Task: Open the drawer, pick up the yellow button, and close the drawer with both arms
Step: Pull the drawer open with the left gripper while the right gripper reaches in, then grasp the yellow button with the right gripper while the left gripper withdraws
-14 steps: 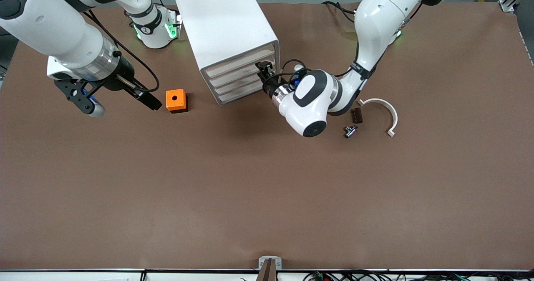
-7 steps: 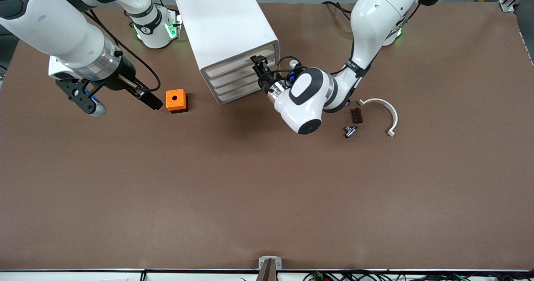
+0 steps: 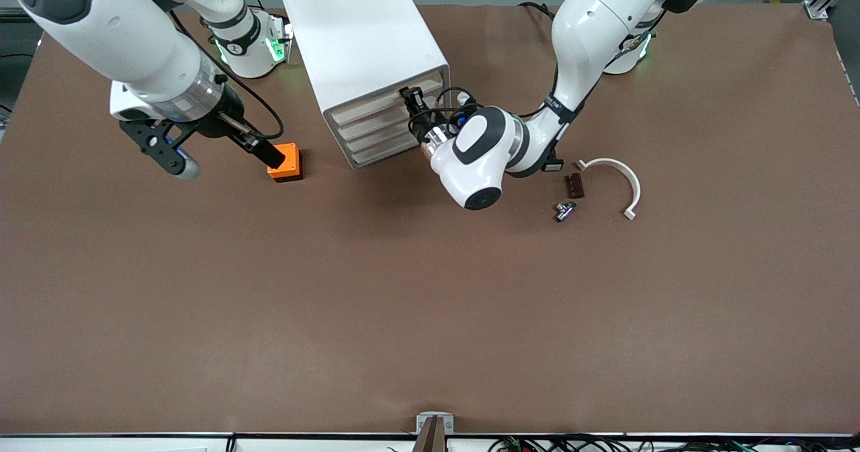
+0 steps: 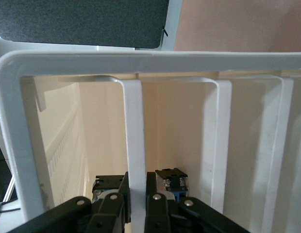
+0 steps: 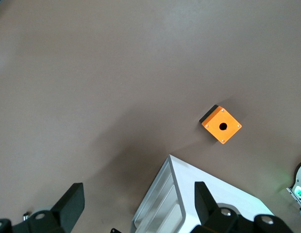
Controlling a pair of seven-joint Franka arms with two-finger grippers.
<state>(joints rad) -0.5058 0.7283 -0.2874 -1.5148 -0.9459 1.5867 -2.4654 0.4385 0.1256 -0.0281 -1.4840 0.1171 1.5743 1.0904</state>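
The white cabinet [image 3: 366, 56] stands at the top middle of the front view. Its top drawer [image 3: 386, 100] looks pushed in, though the slanted view makes that hard to be sure of. The left gripper [image 3: 411, 100] is right at the drawer's front. In the left wrist view its fingers [image 4: 158, 204] sit pressed close on either side of a thin white bar [image 4: 135, 155] of the drawer front, pinching it.

The right gripper [image 3: 168, 153] hangs in the air over the brown table [image 3: 403, 304] in the upper left of the front view, near the orange cube [image 3: 287, 161]. In the right wrist view its fingers [image 5: 73, 204] are spread wide with nothing between them.

The button cannot be seen in any view.

In the middle right of the front view lie a small dark block [image 3: 574, 185], a tiny metal part [image 3: 564, 210] and a curved white strip [image 3: 617, 178].
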